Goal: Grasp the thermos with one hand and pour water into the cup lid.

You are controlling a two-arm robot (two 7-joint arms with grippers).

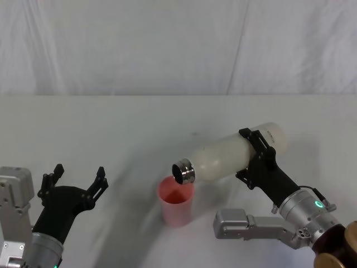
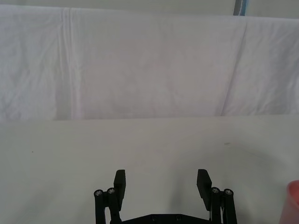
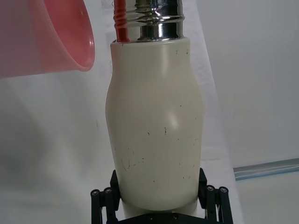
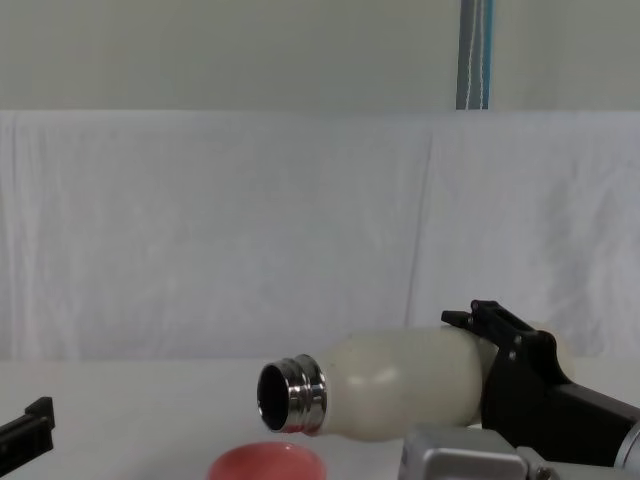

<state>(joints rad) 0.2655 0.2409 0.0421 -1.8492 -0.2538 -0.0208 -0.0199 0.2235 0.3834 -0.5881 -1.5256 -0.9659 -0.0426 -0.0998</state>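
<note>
Thermos [image 1: 234, 154] over white-draped table [image 1: 111, 128]

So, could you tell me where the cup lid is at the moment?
In the head view the cup lid stands upright on the table, centre-right, directly beneath the steel mouth of the tilted thermos held by the right gripper.

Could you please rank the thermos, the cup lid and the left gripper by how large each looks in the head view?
1. The thermos, held tilted by the right gripper, looks clearly largest.
2. The left gripper comes next.
3. The cup lid looks smallest.
</note>
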